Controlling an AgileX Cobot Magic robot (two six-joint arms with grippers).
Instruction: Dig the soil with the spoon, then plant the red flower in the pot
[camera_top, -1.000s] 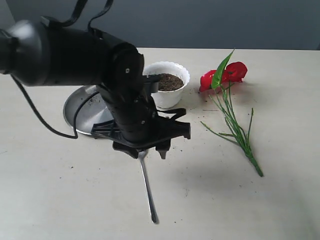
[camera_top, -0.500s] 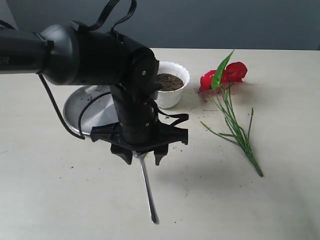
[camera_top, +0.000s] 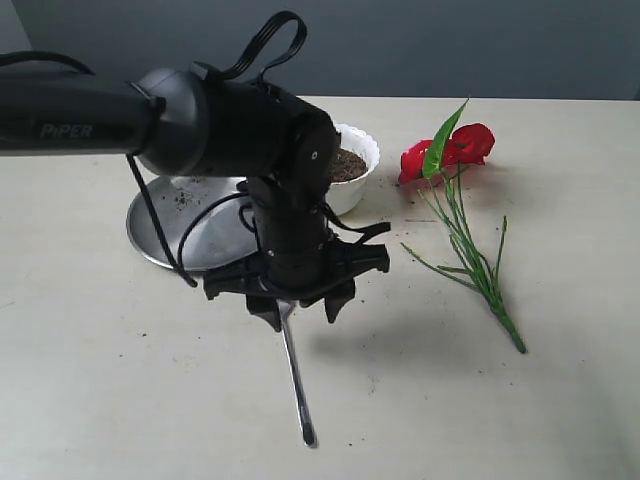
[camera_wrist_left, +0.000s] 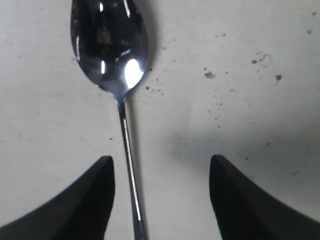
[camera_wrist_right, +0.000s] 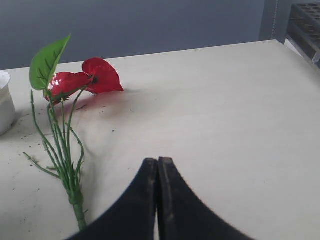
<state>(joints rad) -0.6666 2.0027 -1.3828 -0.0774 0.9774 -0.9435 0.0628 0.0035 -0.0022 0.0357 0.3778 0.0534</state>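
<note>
Two arms on this rig, only one shows in the exterior view. At left of centre lies a flat round steel plate (camera_top: 160, 232) with a few dark crumbs on it, resting on the pale beige tabletop (camera_top: 560, 400). The black left arm comes in from the upper left and hides the plate's right edge. The left gripper (camera_top: 300, 314) points down at the table in the middle of the frame, jaws spread wide, nothing pinched.

Under it lies the small shiny steel spoon (camera_top: 297, 385), flat on the table, with its long thin handle running toward the bottom edge and its bowl tucked beneath the gripper. In the left wrist view the left gripper (camera_wrist_left: 161, 162) stands apart and the spoon (camera_wrist_left: 111, 45) lies bowl up. The handle passes between the two black fingers (camera_wrist_left: 85, 200), nearer one of them. I cannot tell whether it touches.

Just behind the arm, above centre, stands the small white pot with a scalloped rim (camera_top: 362, 150), partly hidden. Dark brown crumbly soil (camera_top: 348, 166) fills it.

Right of the pot, apart from it, lies the red flower with a broad green leaf and thin green stems (camera_top: 470, 143). Its petals are at upper right and its stems trail toward lower right.

In the right wrist view the right gripper (camera_wrist_right: 158, 167) is pressed together and empty, above bare table. The red flower (camera_wrist_right: 100, 77) lies beyond it and the pot (camera_wrist_right: 4, 107) sits at the frame edge.
</note>
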